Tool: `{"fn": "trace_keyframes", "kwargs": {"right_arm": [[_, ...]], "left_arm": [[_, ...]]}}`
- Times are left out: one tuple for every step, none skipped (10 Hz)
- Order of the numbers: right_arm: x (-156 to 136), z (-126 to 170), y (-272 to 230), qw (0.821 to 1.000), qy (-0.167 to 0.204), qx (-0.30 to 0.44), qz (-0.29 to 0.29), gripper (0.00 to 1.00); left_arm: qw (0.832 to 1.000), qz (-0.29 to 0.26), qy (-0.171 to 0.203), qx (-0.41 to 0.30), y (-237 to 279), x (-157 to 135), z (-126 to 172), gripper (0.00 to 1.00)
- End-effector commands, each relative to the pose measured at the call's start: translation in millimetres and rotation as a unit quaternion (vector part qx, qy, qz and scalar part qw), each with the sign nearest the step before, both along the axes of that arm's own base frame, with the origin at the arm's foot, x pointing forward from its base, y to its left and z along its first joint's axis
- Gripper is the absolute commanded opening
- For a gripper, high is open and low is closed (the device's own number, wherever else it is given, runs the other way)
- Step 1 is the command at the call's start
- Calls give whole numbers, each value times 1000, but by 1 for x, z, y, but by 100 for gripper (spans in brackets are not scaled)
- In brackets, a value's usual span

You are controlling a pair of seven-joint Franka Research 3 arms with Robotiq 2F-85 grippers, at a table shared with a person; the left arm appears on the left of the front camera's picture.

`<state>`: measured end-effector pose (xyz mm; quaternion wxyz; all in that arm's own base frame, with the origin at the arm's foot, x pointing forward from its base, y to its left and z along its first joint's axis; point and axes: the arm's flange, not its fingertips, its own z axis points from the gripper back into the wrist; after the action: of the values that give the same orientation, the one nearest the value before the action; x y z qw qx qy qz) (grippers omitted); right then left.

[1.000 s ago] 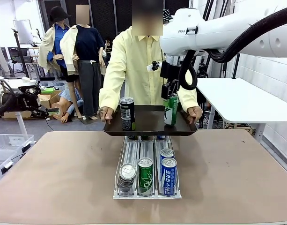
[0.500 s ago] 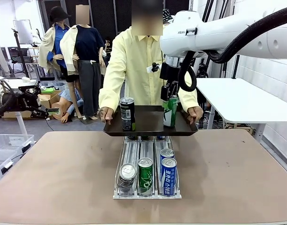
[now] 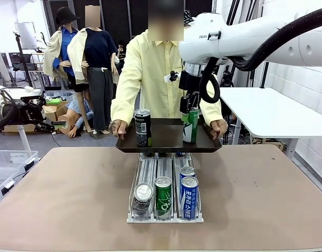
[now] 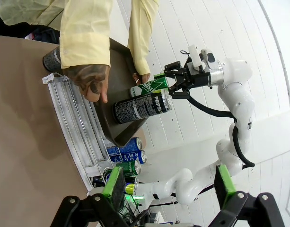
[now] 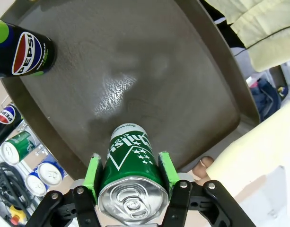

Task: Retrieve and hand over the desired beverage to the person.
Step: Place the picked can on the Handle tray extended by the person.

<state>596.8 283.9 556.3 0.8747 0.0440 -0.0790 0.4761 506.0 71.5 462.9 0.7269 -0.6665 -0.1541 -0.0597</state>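
Now our right hand [image 3: 190, 107] holds a green can [image 3: 190, 125] from the top, its 2 green pads [image 5: 93, 171] pressed on both sides. We hold the can upright over the dark tray [image 3: 168, 137], at its right side; we cannot tell if it touches the tray. The person [image 3: 155, 73] in the yellow shirt holds that tray by both edges, above the far end of the counter [image 3: 61, 194]. A black can [image 3: 143, 127] stands on the tray's left side. Below, a clear rack [image 3: 165, 185] on the counter has more cans in 3 rows. Our left hand [image 4: 168, 187] is wide open and holds nothing.
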Motion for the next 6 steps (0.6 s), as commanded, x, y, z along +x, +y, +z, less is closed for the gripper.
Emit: {"fn": "trace_keyframes", "kwargs": {"right_arm": [[3, 11, -1, 1000, 9, 19, -3, 15], [2, 13, -2, 1000, 9, 21, -2, 20], [2, 14, -3, 1000, 8, 22, -2, 27], [1, 15, -4, 1000, 10, 24, -2, 44], [1, 16, -4, 1000, 11, 26, -2, 64], [1, 16, -5, 1000, 11, 26, -1, 84]], "left_arm": [[1000, 4, -1, 4, 0, -2, 2, 100], [1000, 4, -1, 4, 0, -2, 2, 100], [1000, 4, -1, 4, 0, -2, 2, 100], [1000, 4, -1, 4, 0, -2, 2, 100], [1000, 4, -1, 4, 0, -2, 2, 100], [1000, 4, -1, 4, 0, -2, 2, 100]]}}
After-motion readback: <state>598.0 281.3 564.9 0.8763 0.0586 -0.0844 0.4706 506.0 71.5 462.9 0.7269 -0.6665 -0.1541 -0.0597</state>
